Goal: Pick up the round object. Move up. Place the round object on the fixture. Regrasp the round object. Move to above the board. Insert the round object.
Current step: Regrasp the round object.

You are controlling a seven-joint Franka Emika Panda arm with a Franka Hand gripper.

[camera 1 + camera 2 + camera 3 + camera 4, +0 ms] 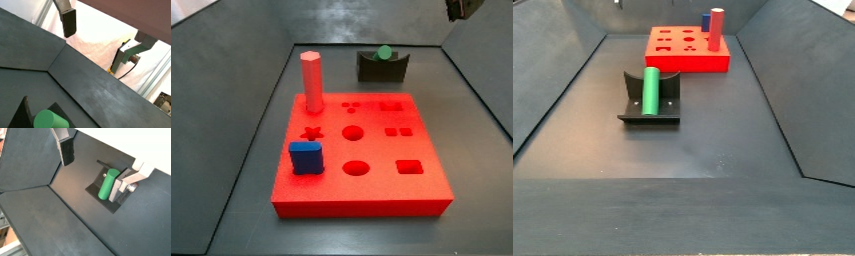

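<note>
Hand (100, 155) raised clear, fingers spread, holding nothing; one dark-padded finger (66, 150) in plain view. Green cylindrical peg (107, 184) lies in notch of dark grey fixture (628, 100), below and apart from hand. Thick red holed board (680, 50) beyond. Risk: off-centre regrasp tilts peg, jams at hole.

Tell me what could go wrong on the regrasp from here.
The green peg only rests in the fixture, so an off-centre approach might roll or push it out. The pincer is well clear of it, with no piece between its fingers, so the descent needs realigning. Later, the red hexagonal peg and blue block crowd the board.
</note>
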